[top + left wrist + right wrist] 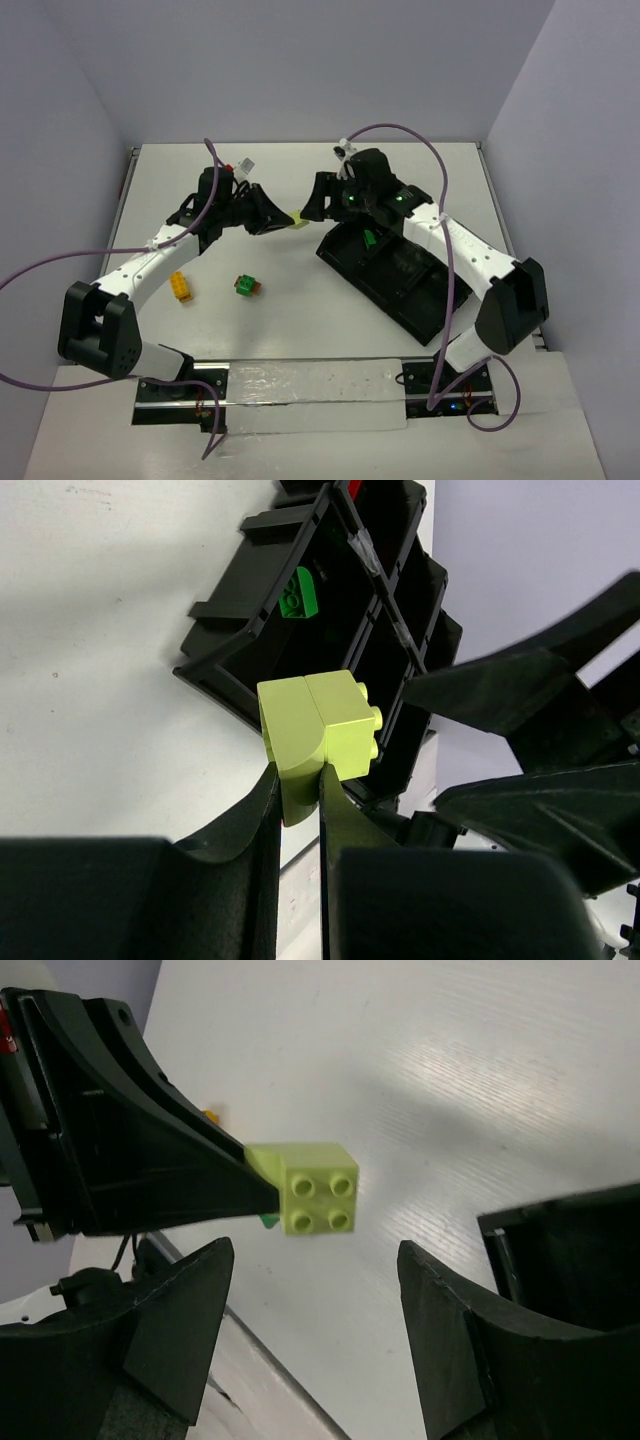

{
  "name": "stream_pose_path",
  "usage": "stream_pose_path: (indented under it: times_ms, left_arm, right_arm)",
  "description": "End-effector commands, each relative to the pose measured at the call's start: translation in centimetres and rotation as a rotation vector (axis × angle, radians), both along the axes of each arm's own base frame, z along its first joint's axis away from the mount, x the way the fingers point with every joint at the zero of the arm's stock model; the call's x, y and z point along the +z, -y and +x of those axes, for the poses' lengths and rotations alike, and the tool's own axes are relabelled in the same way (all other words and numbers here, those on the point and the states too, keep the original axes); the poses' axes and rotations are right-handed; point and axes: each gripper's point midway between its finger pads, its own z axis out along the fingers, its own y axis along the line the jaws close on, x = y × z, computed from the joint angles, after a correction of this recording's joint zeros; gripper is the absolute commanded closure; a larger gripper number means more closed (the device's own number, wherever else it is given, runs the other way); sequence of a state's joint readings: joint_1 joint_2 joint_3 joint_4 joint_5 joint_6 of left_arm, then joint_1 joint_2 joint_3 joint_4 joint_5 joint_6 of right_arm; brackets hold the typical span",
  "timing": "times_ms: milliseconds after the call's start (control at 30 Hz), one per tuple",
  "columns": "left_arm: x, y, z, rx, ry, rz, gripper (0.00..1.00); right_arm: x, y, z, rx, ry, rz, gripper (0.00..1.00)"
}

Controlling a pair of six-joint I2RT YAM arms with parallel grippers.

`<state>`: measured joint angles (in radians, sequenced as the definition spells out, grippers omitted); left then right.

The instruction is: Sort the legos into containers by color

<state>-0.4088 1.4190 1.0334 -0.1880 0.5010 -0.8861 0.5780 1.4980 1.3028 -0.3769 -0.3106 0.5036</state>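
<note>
My left gripper [284, 220] is shut on a pale yellow-green lego [298, 221], held above the table just left of the black divided tray [425, 300]. In the left wrist view the fingers pinch the brick's [320, 725] lower end, studs facing right. My right gripper [312, 208] faces it, open. In the right wrist view the brick [315, 1188] hangs just beyond the gap of my right gripper [315, 1250], touching neither finger. A green lego [369, 240] lies in one of the tray's containers [240, 630].
On the table left of the middle lie a yellow-and-orange brick pair [180, 286] and a green-and-red pair [246, 286]. The tray sits at an angle at the right. Walls close in the table at the back and sides.
</note>
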Motion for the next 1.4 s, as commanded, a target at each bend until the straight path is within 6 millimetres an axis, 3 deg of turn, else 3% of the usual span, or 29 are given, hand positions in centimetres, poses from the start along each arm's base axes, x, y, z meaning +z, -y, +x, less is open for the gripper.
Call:
stream_pose_path:
  times_ms: [0, 333, 600, 933, 1133, 1367]
  left_arm:
    - [2.8, 0.0, -0.1, 0.005, 0.075, -0.045, 1.0]
    - [3.2, 0.0, -0.2, -0.005, 0.091, -0.049, 1.0]
    - [3.1, 0.0, -0.4, -0.011, 0.086, -0.05, 1.0]
    - [3.2, -0.1, -0.5, -0.009, 0.089, -0.051, 1.0]
    - [3.7, 0.0, -0.5, -0.013, 0.096, -0.057, 1.0]
    - [3.9, -0.1, -0.7, -0.014, 0.104, -0.059, 1.0]
  right_arm:
    - [1.9, -2.7, 0.3, 0.074, 0.034, 0.049, 0.26]
    - [0.6, -3.9, 1.2, 0.064, -0.007, 0.078, 0.31]
    - [1.1, -4.3, 1.4, 0.068, -0.008, 0.11, 0.51]
    - [1.7, -4.3, 1.5, 0.048, -0.01, 0.155, 0.39]
    - [1.5, -4.4, 1.9, 0.041, -0.031, 0.185, 0.54]
    - [1.3, -4.9, 1.7, 0.065, -0.05, 0.204, 0.58]
